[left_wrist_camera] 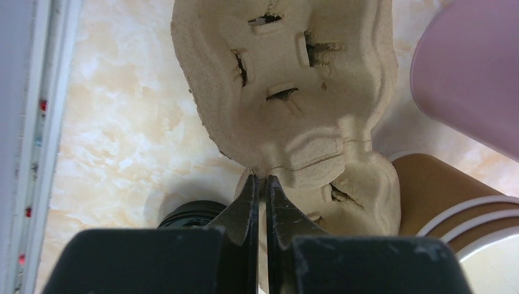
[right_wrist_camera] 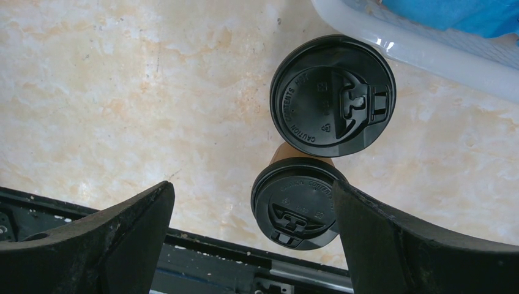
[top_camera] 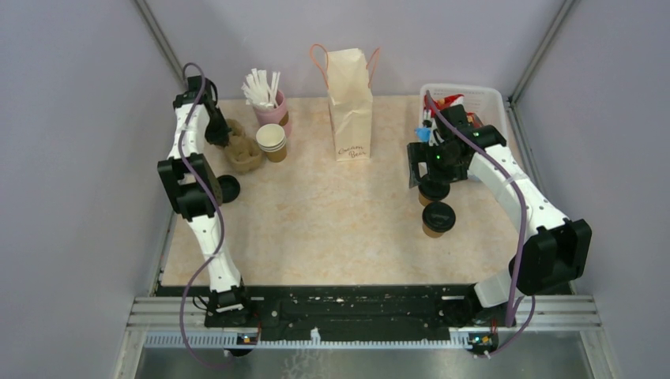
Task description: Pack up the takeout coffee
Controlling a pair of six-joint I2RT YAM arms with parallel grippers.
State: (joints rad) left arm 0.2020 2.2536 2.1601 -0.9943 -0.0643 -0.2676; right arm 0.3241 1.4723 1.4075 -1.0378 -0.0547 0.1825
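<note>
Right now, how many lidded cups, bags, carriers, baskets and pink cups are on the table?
Lidded cups: 2
Bag: 1
Carrier: 1
Basket: 1
Pink cup: 1
Total: 6

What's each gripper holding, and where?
Left gripper pinches the carrier at its rim, between the two wells. Right gripper is open over the lidded cups, holding nothing.

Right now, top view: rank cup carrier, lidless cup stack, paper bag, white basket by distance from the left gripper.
1. Cup carrier, pinched in the left gripper.
2. Lidless cup stack, just right of it.
3. Paper bag, back centre.
4. White basket, back right corner.
</note>
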